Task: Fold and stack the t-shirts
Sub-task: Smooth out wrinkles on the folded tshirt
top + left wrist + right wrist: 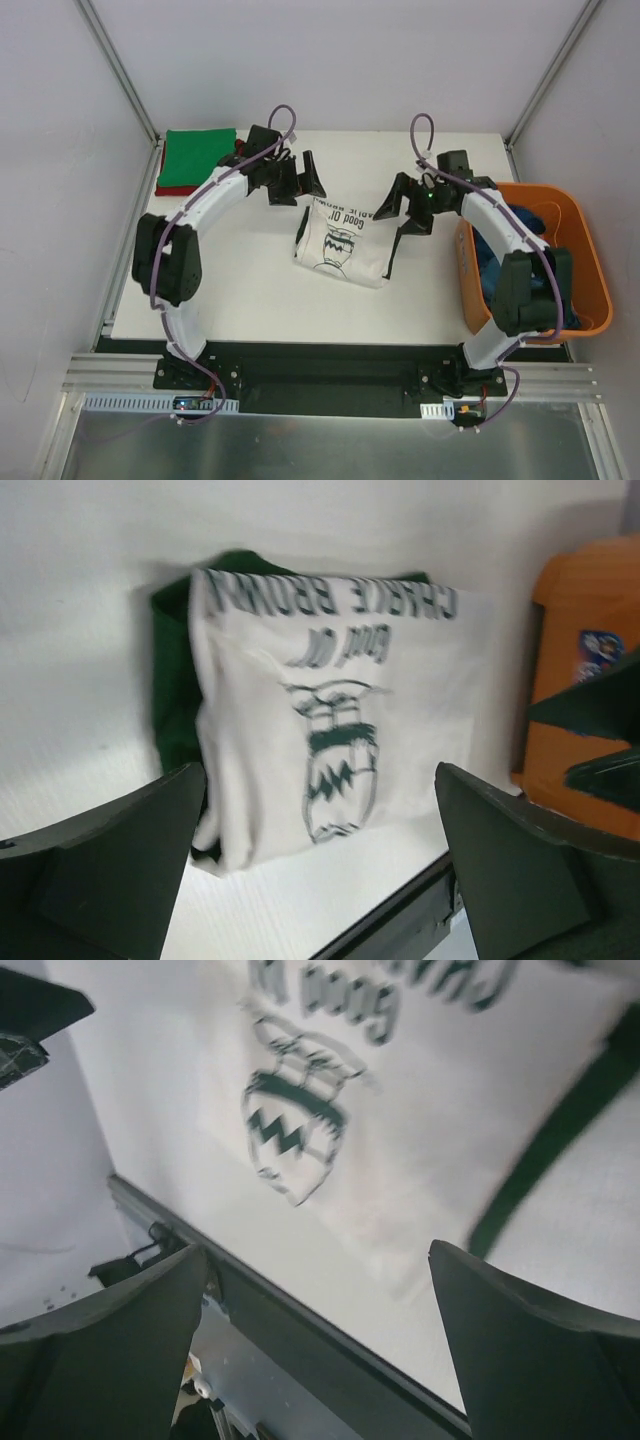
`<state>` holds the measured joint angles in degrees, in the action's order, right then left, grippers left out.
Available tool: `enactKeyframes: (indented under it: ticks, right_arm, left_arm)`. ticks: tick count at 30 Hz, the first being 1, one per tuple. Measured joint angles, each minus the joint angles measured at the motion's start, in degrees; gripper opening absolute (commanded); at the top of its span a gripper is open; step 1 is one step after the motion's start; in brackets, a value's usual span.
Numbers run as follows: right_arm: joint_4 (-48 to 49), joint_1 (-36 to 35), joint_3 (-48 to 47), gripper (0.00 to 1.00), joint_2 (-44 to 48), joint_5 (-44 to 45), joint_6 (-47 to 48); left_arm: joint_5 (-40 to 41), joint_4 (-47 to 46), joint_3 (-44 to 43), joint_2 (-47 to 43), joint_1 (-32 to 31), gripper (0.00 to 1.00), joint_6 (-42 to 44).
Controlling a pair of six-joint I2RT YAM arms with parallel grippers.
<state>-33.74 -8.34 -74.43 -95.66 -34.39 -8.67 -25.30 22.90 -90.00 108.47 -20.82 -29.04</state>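
Observation:
A white t-shirt [340, 243] with dark green trim and a black cartoon print lies folded in the middle of the table. My left gripper [298, 188] hovers open just behind its back left corner, holding nothing. At the shirt's back right corner my right gripper [401, 214] is open too. In the left wrist view the shirt [330, 710] lies beyond the spread gripper [320, 870]. The right wrist view has the shirt [420, 1090] above its wide gripper [320, 1350]. A bright green t-shirt [197, 152] lies folded on a red one [168, 189] at the back left corner.
An orange plastic tub [585, 255] stands on the table's right side with blue cloth [490, 268] inside; the left wrist view catches the tub [585, 660] too. The white table [240, 290] ends at a dark front rail near the arm bases.

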Motion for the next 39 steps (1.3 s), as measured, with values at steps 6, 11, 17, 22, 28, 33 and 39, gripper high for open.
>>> enactKeyframes:
  ticks: [6, 11, 17, 22, 28, 33, 39]
  right_arm:
    - [11.1, -9.7, 14.4, 0.97, 10.1, -8.1, -6.6]
    - [17.0, -11.1, 22.4, 0.97, 8.8, -8.9, -10.7]
    - [21.4, -9.1, 25.2, 0.97, 6.0, -5.9, -10.8]
    - [23.8, -6.5, 28.5, 0.97, 3.3, -5.1, -11.0]
    - [25.2, -5.8, 28.7, 0.97, 2.3, -6.4, -11.5]
    - [24.4, -5.8, 28.4, 0.97, 2.9, -6.4, -10.7]
    - [14.7, -5.8, 25.5, 0.97, 11.8, -1.0, -4.5]
  left_arm:
    - [-4.9, -5.8, 8.9, -12.1, -6.6, 0.99, -2.3]
    - [-7.3, -9.2, 13.9, -8.2, -8.0, 0.99, -5.3]
    - [-8.3, -10.1, 16.9, -0.8, -6.6, 0.99, -6.3]
    - [-9.2, -11.5, 20.2, -0.5, -6.1, 0.99, -6.4]
    - [-10.5, -13.2, 22.9, -0.5, -4.8, 0.99, -6.5]
    - [-10.6, -12.7, 23.4, -2.9, -4.2, 0.99, -6.3]
    - [-4.8, -9.7, 23.5, -13.2, -3.8, 0.99, -3.0]
